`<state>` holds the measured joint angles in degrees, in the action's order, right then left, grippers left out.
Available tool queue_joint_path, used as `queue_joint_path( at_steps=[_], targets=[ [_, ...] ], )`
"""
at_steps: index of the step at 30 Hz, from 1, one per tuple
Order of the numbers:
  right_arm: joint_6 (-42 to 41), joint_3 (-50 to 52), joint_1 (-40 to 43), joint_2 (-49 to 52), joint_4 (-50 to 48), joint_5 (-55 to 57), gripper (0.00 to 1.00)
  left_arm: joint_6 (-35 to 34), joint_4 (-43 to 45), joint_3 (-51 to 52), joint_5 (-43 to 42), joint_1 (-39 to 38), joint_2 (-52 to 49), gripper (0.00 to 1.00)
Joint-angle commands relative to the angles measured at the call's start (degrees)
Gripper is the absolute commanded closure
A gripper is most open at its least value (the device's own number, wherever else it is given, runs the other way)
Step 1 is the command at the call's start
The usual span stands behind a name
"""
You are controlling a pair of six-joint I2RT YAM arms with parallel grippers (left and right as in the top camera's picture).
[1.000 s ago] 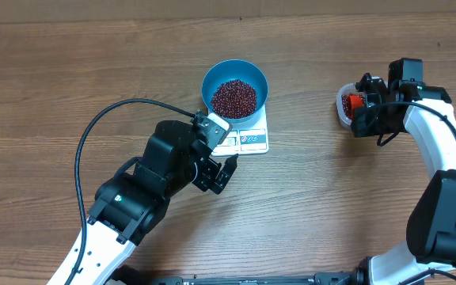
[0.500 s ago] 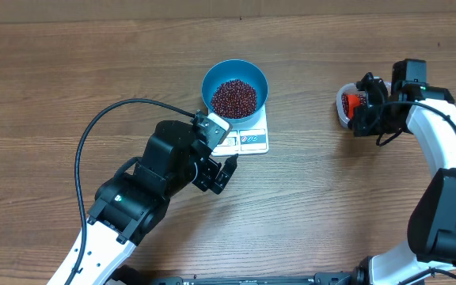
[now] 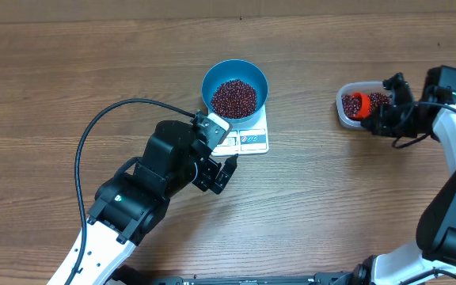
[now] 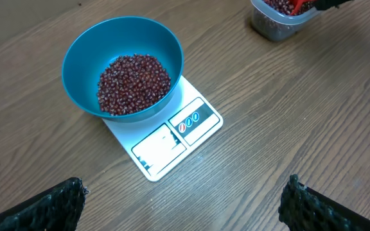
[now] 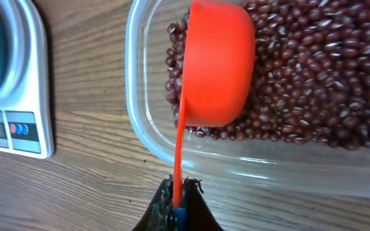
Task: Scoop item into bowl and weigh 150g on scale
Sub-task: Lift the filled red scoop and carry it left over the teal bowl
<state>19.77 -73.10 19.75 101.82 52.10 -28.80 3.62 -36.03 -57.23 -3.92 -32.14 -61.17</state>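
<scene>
Light: even, diffuse, from above, moderately bright. Table [image 3: 331, 198] evenly lit, no hot spots. Shadows soft: a faint one under the bowl [image 4: 82, 58] on the scale [image 4: 172, 138]. Mild glare along the clear tub [image 5: 137, 128] rim; slight sheen on the orange scoop [image 5: 217, 64]. Beans [image 5: 313, 83] sharp close up. Right gripper [image 5: 175, 202] at the near edge dark, blurred. Overhead view sharp except the slightly blurred right arm.

- No word, brand or number can be read anywhere.
- The small flat white rectangular scale [image 4: 172, 138] carries a grey display [image 4: 158, 145] near one edge; its face is too small to read.
</scene>
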Motion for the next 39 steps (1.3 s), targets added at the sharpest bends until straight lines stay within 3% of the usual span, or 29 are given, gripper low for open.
queue_joint_path(
  at_steps=[1, 25, 39],
  targets=[
    [0.7, 0.4, 1.9, 0.4, -0.2, -5.5, 0.96, 1.1, 0.2, 0.5, -0.6, 0.3, -0.3, 0.0],
    [0.7, 0.4, 10.4, 0.4, 3.8, -32.0, 0.96, 1.1, -0.2, 0.5, -0.6, 0.3, -0.3, 0.01],
    [0.7, 0.3, -0.3, 0.4, 7.6, -37.2, 0.96, 1.1, -0.2, 0.5, -0.6, 0.3, -0.3, 0.0]
  ],
)
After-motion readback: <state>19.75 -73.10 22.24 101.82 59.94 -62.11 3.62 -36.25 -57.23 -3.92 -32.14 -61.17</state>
